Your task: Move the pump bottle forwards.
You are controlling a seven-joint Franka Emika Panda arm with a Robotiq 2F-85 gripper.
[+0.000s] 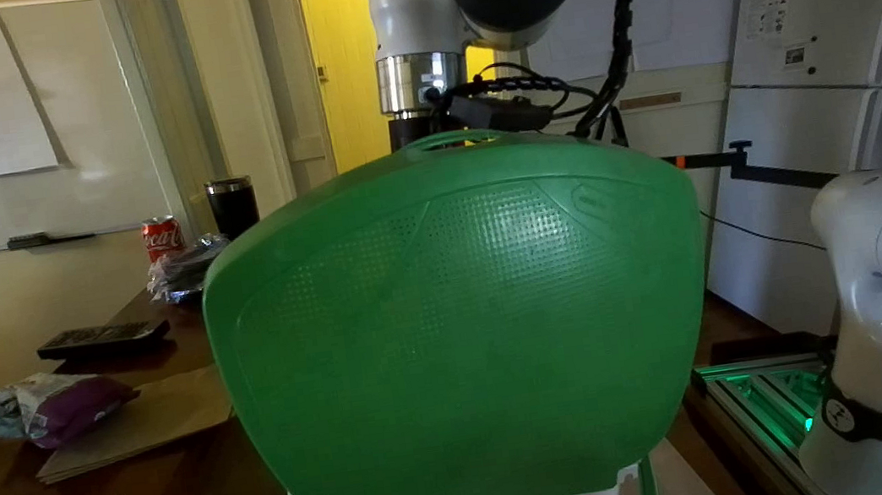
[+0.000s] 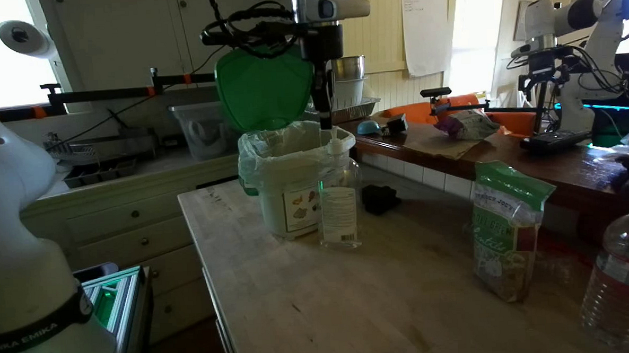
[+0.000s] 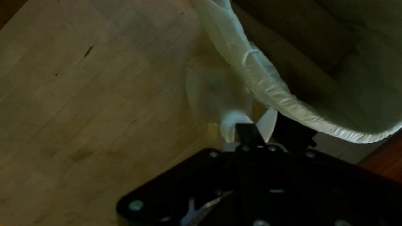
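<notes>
The black two-fingered gripper [image 2: 326, 124] points down with its fingers pressed together, nothing apparent between them. Right beneath it stands the clear plastic pump bottle with a pale printed label [image 2: 339, 215], upright, its whitish pump head [image 2: 336, 145] at the fingertips; whether they touch, I cannot tell. Also below the gripper, just beside the bottle, is the round white plastic bin with a translucent liner [image 2: 273, 199] (its raised green plastic lid [image 1: 461, 338] hides the bottle in an exterior view).

The step in hand looks like lining up on the bottle. Next, I judge, the gripper should either come down behind the bottle and push low on its body, or part its fingers around the neck, keeping clear of the liner.
</notes>
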